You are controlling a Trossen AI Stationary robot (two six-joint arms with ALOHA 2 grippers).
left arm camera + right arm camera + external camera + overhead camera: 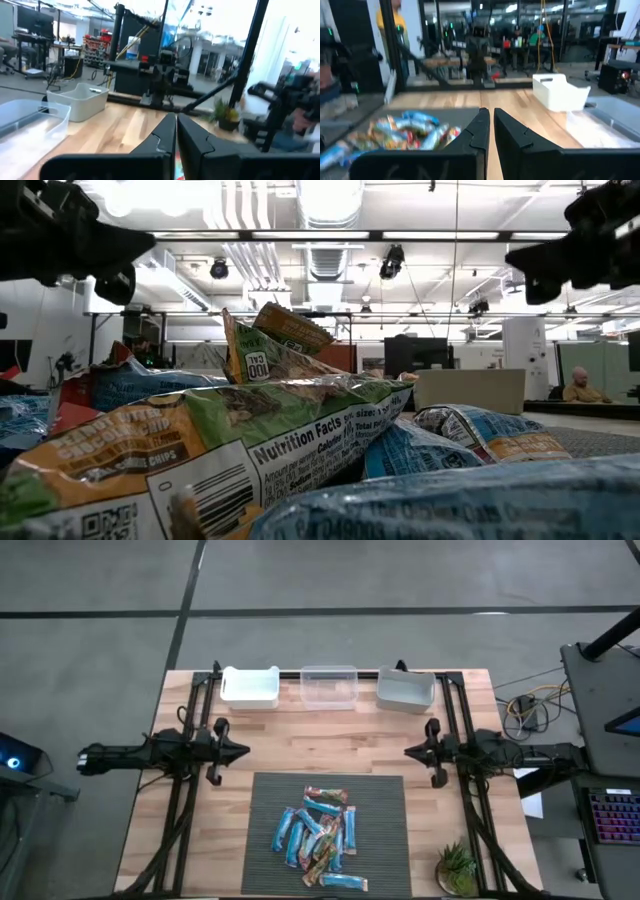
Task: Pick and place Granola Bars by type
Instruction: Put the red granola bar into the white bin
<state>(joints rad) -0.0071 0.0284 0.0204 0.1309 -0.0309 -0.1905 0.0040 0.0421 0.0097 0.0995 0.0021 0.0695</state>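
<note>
From my remote station, nearest the front edge of the counter (200, 850) I see the Granola Bars (318, 838) lying in a loose, overlapping heap on a dark ribbed mat (380, 802). Most wrappers are blue; a few are multicoloured green, red and orange. One blue bar (343, 882) lies at the front of the heap, close to the mat's front edge. In the low view, a green and orange wrapper (200, 445) fills the foreground with its nutrition panel and barcode facing the camera, and blue wrappers lie beside and in front of it. A small potted plant (457, 866) stands at the front right corner of the counter, off the mat.

Behind the mat, over bare wood, both arms are level with each other and well apart. The left claw (243, 751) points inward from the left side; its fingers are pressed together and grip nothing. The right claw (409, 751) points inward from the right side; its fingers are likewise closed, with only a thin slit between them, and hold nothing. Neither claw touches a bar.

Along the far edge of the counter stand three bins in a row: a white bin (250, 686) on the left, a clear bin (329, 685) in the middle, and a grey-white bin (405, 689) on the right
</note>
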